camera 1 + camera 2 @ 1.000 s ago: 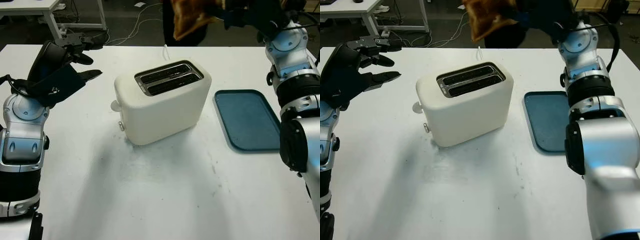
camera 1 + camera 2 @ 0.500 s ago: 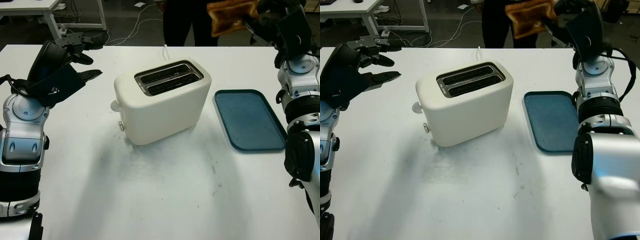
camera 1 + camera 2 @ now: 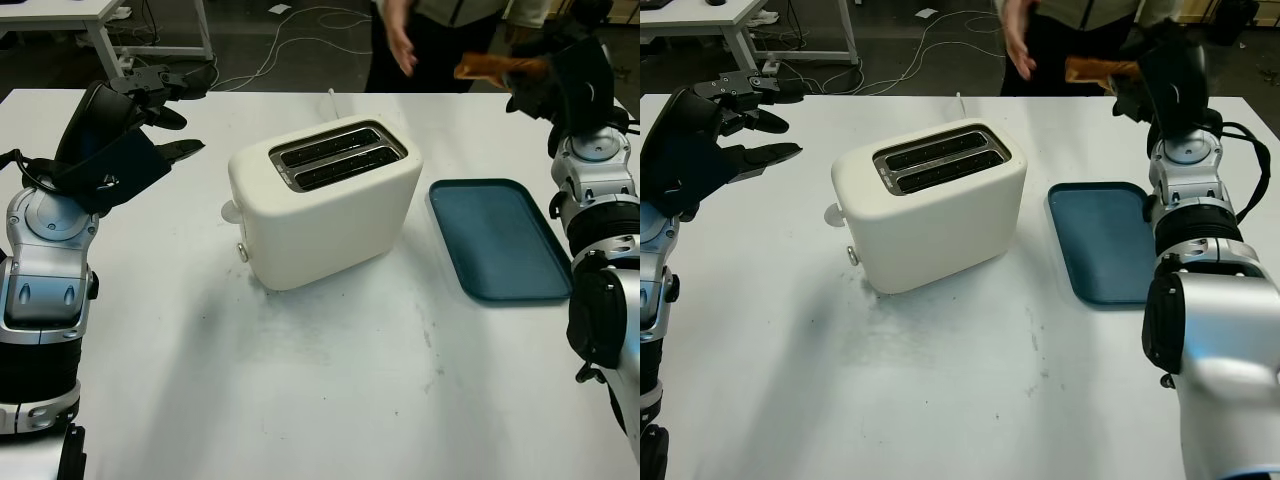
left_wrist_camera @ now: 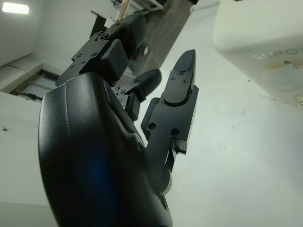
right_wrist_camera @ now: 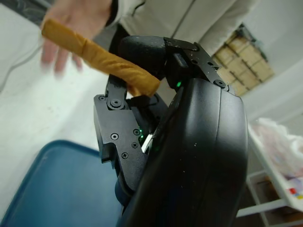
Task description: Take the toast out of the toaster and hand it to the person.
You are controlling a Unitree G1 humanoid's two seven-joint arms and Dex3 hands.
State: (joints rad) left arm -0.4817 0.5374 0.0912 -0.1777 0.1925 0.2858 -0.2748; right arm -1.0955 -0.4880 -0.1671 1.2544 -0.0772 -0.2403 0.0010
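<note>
A cream-white toaster [image 3: 325, 200] with two dark slots edged in silver stands on a white desk [image 3: 320, 400] marked with faint grey smudges. Beside it lies a plain dark teal-blue tray [image 3: 497, 238]. The toast [image 3: 487, 67] is golden orange-brown — its crust a deeper brown. The right hand [image 3: 560, 75] and the left hand [image 3: 125, 125] are both matte black, on arms of silver-grey metal with black joints. A person [image 3: 450, 15] at the far edge wears a pale grey-beige top over dark trousers. Behind the desk the floor [image 3: 270, 50] is dark grey, crossed by white cables [image 3: 300, 30].
</note>
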